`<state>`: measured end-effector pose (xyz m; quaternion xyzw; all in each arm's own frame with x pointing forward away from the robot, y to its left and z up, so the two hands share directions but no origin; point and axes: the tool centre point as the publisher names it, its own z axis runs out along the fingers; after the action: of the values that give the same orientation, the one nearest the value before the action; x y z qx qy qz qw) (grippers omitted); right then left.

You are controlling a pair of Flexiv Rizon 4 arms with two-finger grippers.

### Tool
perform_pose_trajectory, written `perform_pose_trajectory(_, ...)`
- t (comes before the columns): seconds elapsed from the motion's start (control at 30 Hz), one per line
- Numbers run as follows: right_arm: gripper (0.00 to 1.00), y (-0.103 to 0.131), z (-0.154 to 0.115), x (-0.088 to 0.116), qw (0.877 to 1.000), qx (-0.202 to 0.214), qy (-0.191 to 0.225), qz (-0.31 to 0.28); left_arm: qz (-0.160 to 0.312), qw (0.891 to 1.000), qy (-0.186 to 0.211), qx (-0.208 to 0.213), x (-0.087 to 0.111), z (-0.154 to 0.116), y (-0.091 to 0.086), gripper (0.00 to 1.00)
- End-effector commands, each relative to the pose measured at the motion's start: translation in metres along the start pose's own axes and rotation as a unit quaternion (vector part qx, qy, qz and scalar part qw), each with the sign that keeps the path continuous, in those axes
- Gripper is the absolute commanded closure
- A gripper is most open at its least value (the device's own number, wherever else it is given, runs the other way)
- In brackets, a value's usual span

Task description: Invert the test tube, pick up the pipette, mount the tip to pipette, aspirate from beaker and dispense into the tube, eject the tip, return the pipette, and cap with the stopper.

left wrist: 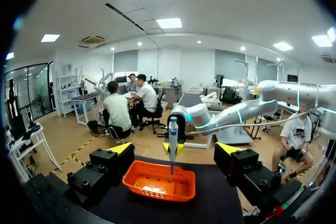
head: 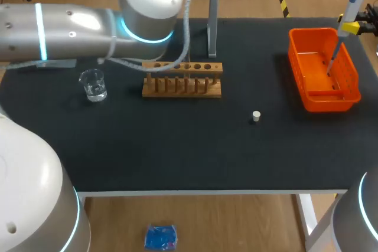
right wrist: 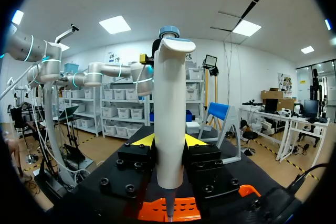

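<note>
Right claw (right wrist: 169, 141) clamped on the white pipette with blue cap (right wrist: 169, 114), upright over the orange plastic mesh basket (head: 352, 78), thin lower end inside the basket. Left claw (left wrist: 176, 149) wide, holding nothing, facing the basket. Small white stopper (head: 256, 116) on the black surface (head: 177, 146) near the basket; wooden tube rack (head: 183, 81) and clear glass beaker (head: 93, 85) well apart from the basket

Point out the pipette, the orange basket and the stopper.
pipette (right wrist: 169, 119), right wrist view, middle of its white handle.
orange basket (head: 332, 102), head view, its near wall.
stopper (head: 256, 116), head view, its top.
</note>
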<state>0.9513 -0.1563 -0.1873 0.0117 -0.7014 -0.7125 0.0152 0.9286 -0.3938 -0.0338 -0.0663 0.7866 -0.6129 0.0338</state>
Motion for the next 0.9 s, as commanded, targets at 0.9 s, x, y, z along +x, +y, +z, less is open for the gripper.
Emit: perform_pose_trajectory(0.9,1.0,0.0,-0.002,-0.002,1.0,0.0,0.003,0.0,0.004,1.0,0.003,0.003,-0.015,0.135,-0.017,0.0)
